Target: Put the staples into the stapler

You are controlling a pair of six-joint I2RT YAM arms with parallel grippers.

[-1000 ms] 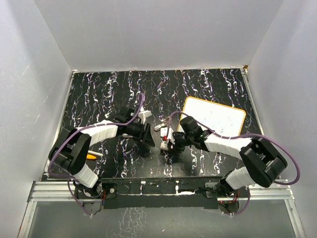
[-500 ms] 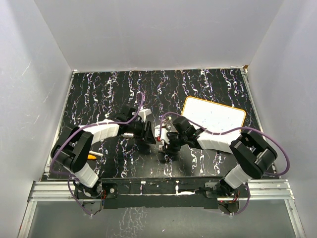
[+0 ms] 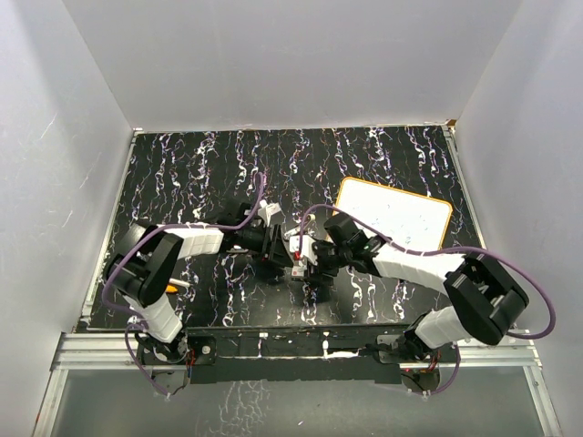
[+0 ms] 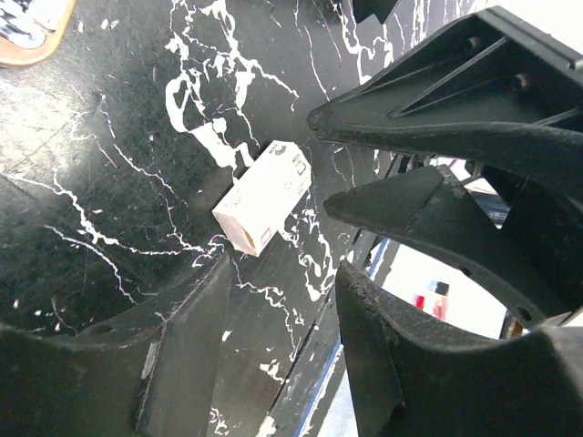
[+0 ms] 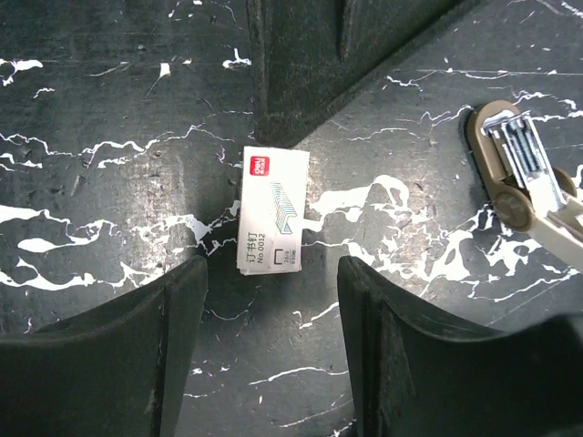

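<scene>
At table [image 3: 182, 173] centre | arms angled inward | right jaws parted above staples [image 5: 271, 211] | left jaws parted, empty

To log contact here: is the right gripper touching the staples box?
Apart. The right wrist view shows the staples box lying on the table, with bare tabletop visible between it and each finger of the right gripper.

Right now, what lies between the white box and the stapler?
Only bare tabletop separates the staple box from the stapler, per the right wrist view.
</scene>
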